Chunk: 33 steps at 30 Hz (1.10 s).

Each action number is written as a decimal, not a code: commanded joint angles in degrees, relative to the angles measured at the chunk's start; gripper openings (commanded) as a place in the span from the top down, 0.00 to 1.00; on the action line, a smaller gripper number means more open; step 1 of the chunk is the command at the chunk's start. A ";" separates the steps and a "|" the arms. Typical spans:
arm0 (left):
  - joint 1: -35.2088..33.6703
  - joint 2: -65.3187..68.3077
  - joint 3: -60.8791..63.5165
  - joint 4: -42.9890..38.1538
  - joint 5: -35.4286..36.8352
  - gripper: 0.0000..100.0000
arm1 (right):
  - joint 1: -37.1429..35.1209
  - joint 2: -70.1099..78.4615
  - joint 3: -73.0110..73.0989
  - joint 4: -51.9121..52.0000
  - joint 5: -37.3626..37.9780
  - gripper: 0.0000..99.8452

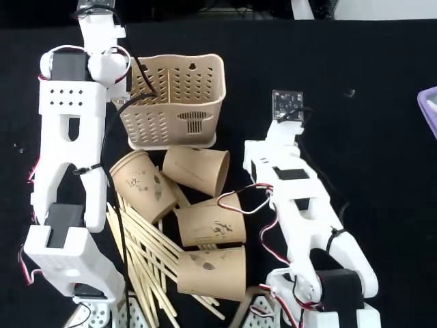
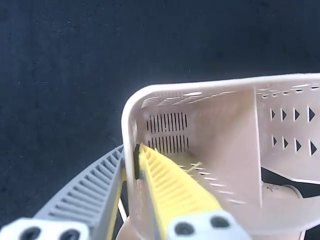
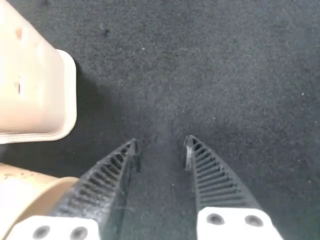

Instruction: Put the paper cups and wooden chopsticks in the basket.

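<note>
1. Left gripper (image 2: 131, 152): it sits at the basket (image 1: 171, 123), on the left side of the table (image 1: 369, 68). Its yellow finger (image 2: 170, 185) is inside the basket and its grey finger (image 2: 85, 195) is outside. The jaws are nearly closed, with the basket's side wall pinched between them.
2. Basket: it is at the far middle of the black table, mouth towards the high camera.
3. Wooden chopsticks (image 1: 143, 253): a loose fan lies on the table on the near side of the basket, beside the left arm. Several run under the cups. All are outside the basket.
4. Paper cups: I count four, all on their sides and clustered between the two arms. One (image 1: 143, 184) is over the chopsticks and one (image 1: 198, 169) is just beside the basket's wall. The other two (image 1: 212, 224) (image 1: 212, 272) are nearer the arm bases.
5. Right gripper (image 3: 160, 145): the jaws are moderately apart with nothing between them, over bare table. The basket's corner and a cup are close by.
6. Purple object (image 1: 429, 109): at the table's right edge; I cannot tell what it is.
</note>
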 commanded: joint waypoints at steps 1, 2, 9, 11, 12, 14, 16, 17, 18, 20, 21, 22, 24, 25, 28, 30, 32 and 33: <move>-0.13 -2.37 -0.75 -0.70 -0.97 0.87 | -0.97 -0.22 -2.86 -0.70 0.79 0.85; -0.92 -2.46 -1.19 -0.70 -0.79 0.84 | -0.97 -0.22 -2.86 -0.70 0.79 0.85; -6.64 -6.24 -12.18 5.19 5.80 0.80 | -0.70 -0.31 -2.86 -0.70 0.79 0.85; -8.31 -7.56 -14.99 8.53 5.80 0.80 | -0.62 -0.40 -2.86 -0.62 0.79 0.85; -9.10 -8.18 -16.13 10.46 5.80 0.80 | -0.62 -0.48 -2.86 -0.53 0.79 0.85; -11.30 -9.58 -17.63 14.68 5.80 0.80 | -0.62 -1.89 -3.03 1.76 0.53 0.85; -13.49 -10.99 -17.01 16.53 5.71 0.80 | -0.70 -4.62 -3.21 5.45 0.44 0.85; -14.90 -11.96 -15.52 16.53 5.71 0.80 | -0.88 -6.37 -3.21 7.03 0.44 0.85; -16.48 -13.19 -13.76 16.53 5.71 0.80 | -1.05 -8.22 -2.86 8.53 0.44 0.85; -18.77 -16.09 -8.57 16.53 5.71 0.80 | -1.67 -12.09 -2.07 10.73 0.35 0.85; -19.56 -17.49 -5.14 16.44 5.01 0.80 | -2.29 -14.02 -1.19 11.34 0.35 0.85; -20.00 -19.08 -1.36 16.44 3.16 0.80 | -2.99 -15.87 0.04 11.43 0.35 0.85; -20.53 -22.95 6.46 16.44 -2.02 0.80 | -5.54 -19.65 3.12 11.34 0.35 0.85; -20.70 -25.23 10.68 16.35 -4.40 0.80 | -7.12 -21.85 4.53 11.34 0.35 0.85; -21.32 -31.65 24.40 14.51 -7.65 0.80 | -12.40 -27.65 7.87 11.78 0.44 0.85; -22.81 -35.69 35.65 8.88 -7.65 0.80 | -15.47 -30.55 9.63 11.87 0.35 0.85; -24.13 -40.00 47.52 1.76 -7.65 0.80 | -17.76 -32.13 10.07 13.10 0.35 0.85; -24.75 -42.29 53.14 -1.76 -7.65 0.80 | -18.64 -32.31 9.71 14.24 0.35 0.85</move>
